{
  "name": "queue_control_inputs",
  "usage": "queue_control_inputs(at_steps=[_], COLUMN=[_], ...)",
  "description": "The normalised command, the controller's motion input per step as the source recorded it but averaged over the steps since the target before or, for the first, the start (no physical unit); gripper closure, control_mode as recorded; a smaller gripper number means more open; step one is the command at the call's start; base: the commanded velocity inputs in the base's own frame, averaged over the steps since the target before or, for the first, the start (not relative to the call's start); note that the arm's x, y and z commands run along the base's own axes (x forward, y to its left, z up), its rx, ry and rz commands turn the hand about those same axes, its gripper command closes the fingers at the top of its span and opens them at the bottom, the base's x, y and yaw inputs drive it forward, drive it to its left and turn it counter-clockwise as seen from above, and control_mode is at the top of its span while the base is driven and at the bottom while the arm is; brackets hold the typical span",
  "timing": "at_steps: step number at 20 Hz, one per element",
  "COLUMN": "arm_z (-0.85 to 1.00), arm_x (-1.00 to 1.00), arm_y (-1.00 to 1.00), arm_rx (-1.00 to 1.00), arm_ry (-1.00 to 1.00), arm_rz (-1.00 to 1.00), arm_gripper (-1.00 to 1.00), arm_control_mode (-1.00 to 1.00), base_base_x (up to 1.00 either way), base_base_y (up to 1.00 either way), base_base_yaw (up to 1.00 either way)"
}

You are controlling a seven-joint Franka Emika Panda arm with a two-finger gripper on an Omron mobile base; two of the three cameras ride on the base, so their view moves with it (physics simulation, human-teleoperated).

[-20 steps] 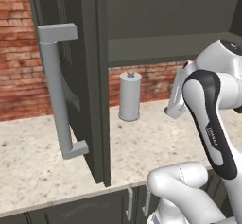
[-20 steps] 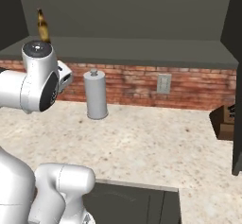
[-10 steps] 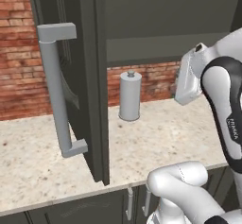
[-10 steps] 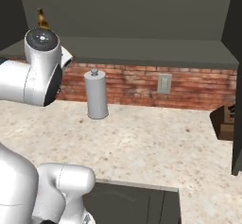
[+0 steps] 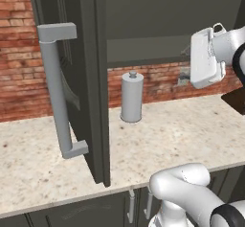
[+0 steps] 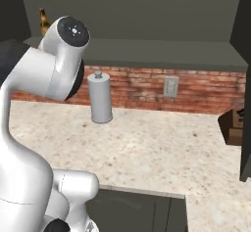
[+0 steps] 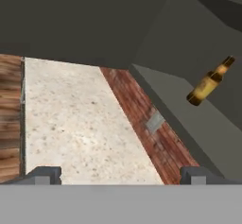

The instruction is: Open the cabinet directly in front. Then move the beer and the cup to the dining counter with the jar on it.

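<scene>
Dark grey-green wall cabinet (image 5: pixel 91 77) with arched panel doors — open. The left door stands swung out edge-on in the left base view, its long grey vertical bar handle (image 5: pixel 56 89) facing the room; the right door's edge shows at the right border of the right base view. The interior is dark, with one visible shelf.

Small slim brown glass bottle of beer (image 7: pixel 209 81) with a narrow neck and yellowish label — stands upright on the cabinet shelf, towards its left end. In the right base view its neck and shoulder (image 6: pixel 43 19) rise just behind the robot's round white joint. In the hand view the bottle appears tilted because the camera is rolled.

End effector (image 7: pixel 120 175) — the two dark fingertips (image 7: pixel 46 175) sit well apart at the bottom of the hand view, spread and holding nothing. It is well apart from the bottle. The white hand housing shows at the upper right of the left base view, level with the cabinet's lower edge.

Beige speckled stone worktop (image 5: pixel 172 135) — runs beneath the cabinet along a red brick wall (image 6: pixel 142 86).

Tall grey canister with a knob top (image 5: pixel 131 96) — upright on the worktop, near the brick wall, below the open cabinet.

Grey outlet plate (image 6: pixel 170 86) — set in the brick wall, to the right of the canister.
</scene>
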Motion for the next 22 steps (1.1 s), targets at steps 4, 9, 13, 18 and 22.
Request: queue_control_inputs(at_steps=[4,9,13,18,22], arm_z=[0.10,0.00,0.00,0.00,0.17], arm_x=[0.00,0.00,0.02,0.26,0.24], arm_y=[0.11,0.15,0.17,0.31,0.27], arm_rx=[0.14,0.17,0.06,0.03,0.06], arm_ry=[0.00,0.07,0.03,0.10,0.12], arm_rz=[0.01,0.00,0.00,0.00,0.00], arm_gripper=[-1.00,-1.00,-1.00,-1.00,-1.00], arm_control_mode=[-1.00,-1.00,-1.00,-1.00,-1.00], base_base_x=[0.00,0.00,0.00,0.00,0.00], base_base_y=[0.00,0.00,0.00,0.00,0.00], base_base_yaw=[0.00,0.00,0.00,0.00,0.00])
